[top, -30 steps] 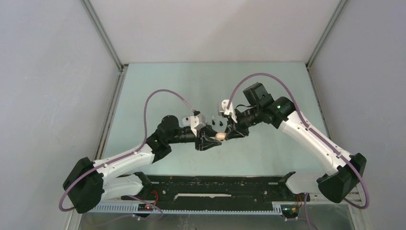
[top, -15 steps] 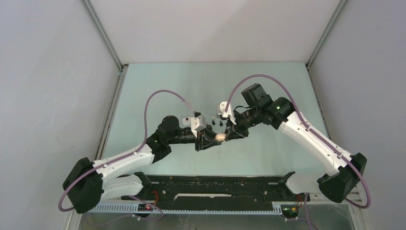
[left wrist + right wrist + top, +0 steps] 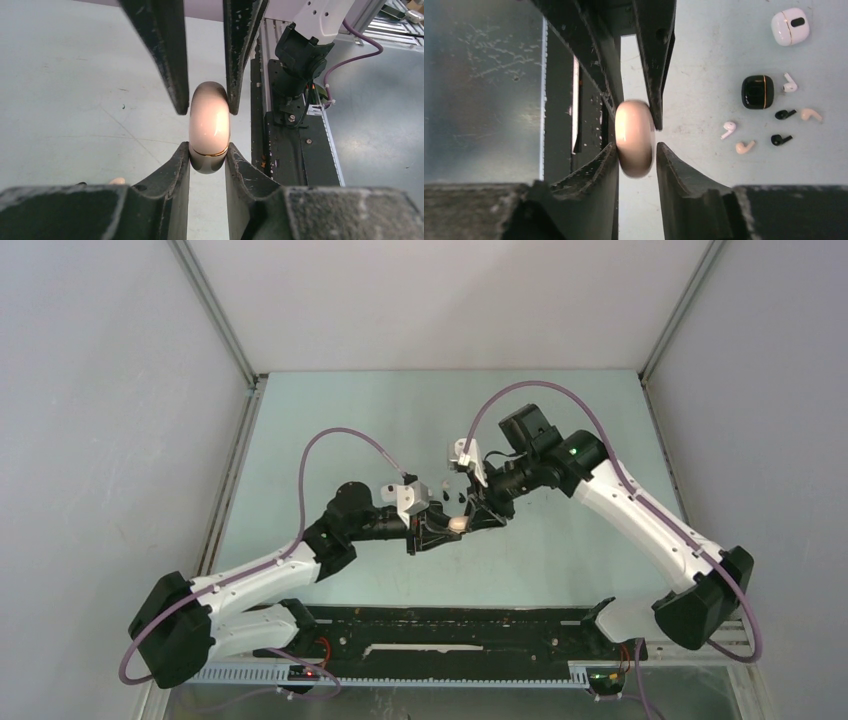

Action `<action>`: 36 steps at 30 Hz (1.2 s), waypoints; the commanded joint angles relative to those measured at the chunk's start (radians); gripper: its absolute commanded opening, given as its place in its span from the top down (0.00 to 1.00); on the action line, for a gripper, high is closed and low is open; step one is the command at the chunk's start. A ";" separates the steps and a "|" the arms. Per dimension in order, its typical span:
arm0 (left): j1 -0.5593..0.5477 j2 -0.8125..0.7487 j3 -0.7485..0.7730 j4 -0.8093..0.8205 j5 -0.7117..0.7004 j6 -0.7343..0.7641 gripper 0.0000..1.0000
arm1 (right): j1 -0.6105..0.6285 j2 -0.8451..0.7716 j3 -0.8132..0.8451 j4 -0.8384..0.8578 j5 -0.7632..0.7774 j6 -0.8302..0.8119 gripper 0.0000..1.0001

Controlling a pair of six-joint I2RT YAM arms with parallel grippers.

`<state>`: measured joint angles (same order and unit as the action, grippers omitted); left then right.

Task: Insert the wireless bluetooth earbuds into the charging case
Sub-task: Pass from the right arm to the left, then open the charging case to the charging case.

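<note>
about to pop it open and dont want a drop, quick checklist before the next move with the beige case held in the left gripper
1. Grip of left gripper on beige case: ok.
2. Grip of right gripper on its other end: not ok, fingers open.
3. Case opened: not ok, seam looks shut.
4. Which way it opens: cannot tell.
5. Matching beige earbuds lying free on table: ok.

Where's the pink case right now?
Near the centre of the top view, the pink case is clamped in the left gripper alone; loose earbuds lie just beyond.
</note>
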<state>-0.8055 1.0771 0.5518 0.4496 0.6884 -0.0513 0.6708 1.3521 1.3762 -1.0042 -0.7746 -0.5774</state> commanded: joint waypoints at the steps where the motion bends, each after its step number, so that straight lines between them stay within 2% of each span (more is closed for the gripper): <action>1: -0.007 -0.028 0.012 0.083 0.024 0.017 1.00 | 0.001 0.050 0.092 -0.020 -0.080 0.052 0.62; 21: -0.007 -0.026 0.010 0.088 0.022 0.011 1.00 | -0.092 0.048 0.149 0.028 -0.122 0.149 0.59; 29: -0.007 -0.025 0.007 0.113 0.024 -0.022 1.00 | -0.175 -0.009 0.195 -0.011 -0.243 0.116 0.55; 33: -0.003 -0.079 0.010 0.065 -0.001 -0.029 1.00 | -0.256 -0.050 0.149 0.029 -0.242 0.084 0.54; 36: -0.001 -0.158 0.019 -0.018 -0.055 -0.012 1.00 | -0.321 -0.064 0.034 0.127 -0.231 0.084 0.54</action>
<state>-0.8070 1.0298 0.5518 0.4820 0.6834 -0.0700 0.4156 1.3251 1.5002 -0.9848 -0.9833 -0.4717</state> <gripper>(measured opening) 0.288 0.462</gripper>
